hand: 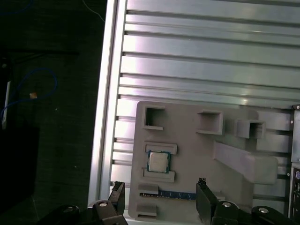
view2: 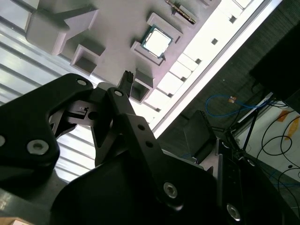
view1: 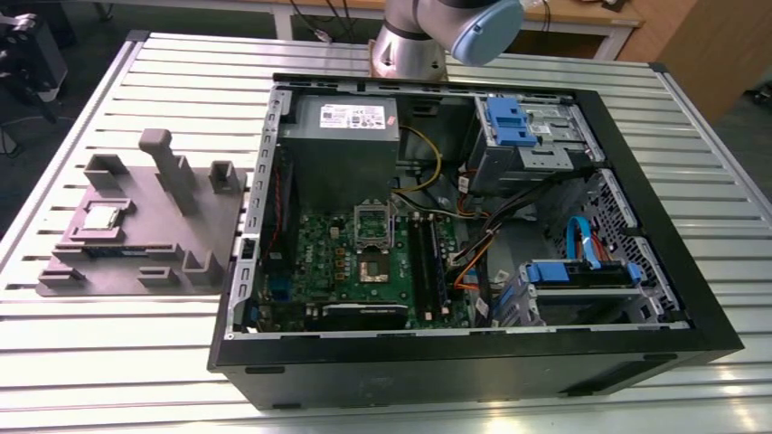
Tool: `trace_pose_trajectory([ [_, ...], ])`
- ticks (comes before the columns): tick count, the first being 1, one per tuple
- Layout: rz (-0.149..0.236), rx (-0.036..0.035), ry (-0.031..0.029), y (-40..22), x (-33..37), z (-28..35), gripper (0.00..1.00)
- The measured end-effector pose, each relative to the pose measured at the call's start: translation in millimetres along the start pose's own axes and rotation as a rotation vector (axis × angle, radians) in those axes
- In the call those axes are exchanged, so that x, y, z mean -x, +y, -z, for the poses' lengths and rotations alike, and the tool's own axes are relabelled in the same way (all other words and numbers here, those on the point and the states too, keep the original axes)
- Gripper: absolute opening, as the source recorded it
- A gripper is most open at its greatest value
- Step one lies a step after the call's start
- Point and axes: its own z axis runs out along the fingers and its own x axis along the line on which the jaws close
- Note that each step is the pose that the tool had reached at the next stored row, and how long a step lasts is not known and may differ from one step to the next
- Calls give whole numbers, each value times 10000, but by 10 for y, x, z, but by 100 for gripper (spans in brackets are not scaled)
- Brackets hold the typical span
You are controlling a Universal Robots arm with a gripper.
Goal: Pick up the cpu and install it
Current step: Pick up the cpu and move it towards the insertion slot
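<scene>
The cpu [hand: 158, 161] is a small silver square lying flat in a recess of the grey fixture tray [hand: 197, 154]. In the exterior view the cpu [view1: 103, 217] sits on that tray [view1: 181, 235] on the exterior view's left, beside the open computer case [view1: 471, 362]. My gripper [hand: 159, 190] hangs well above the tray, open, with nothing between its black fingers [hand: 202, 187]. The cpu [view2: 156, 41] also lies beyond a fingertip [view2: 126, 79] in the second wrist view. On the motherboard [view1: 362, 262] inside the case, the socket [view1: 372, 265] stands uncovered, its frame flipped up.
A long dark blue circuit board [hand: 176, 194] lies in a slot of the tray near the cpu. Tall grey posts [view1: 163, 158] rise from the tray. The case holds a power supply [view1: 343, 122], cables and blue drive bays [view1: 513, 122]. The slatted metal table's edge [hand: 105, 93] runs near the tray.
</scene>
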Motion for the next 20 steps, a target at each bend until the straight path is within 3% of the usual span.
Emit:
trace_pose_trajectory([
  [8, 0, 1, -2, 0, 0, -18, 71],
  [20, 0, -1, -10, -10, 1, -104, 71],
])
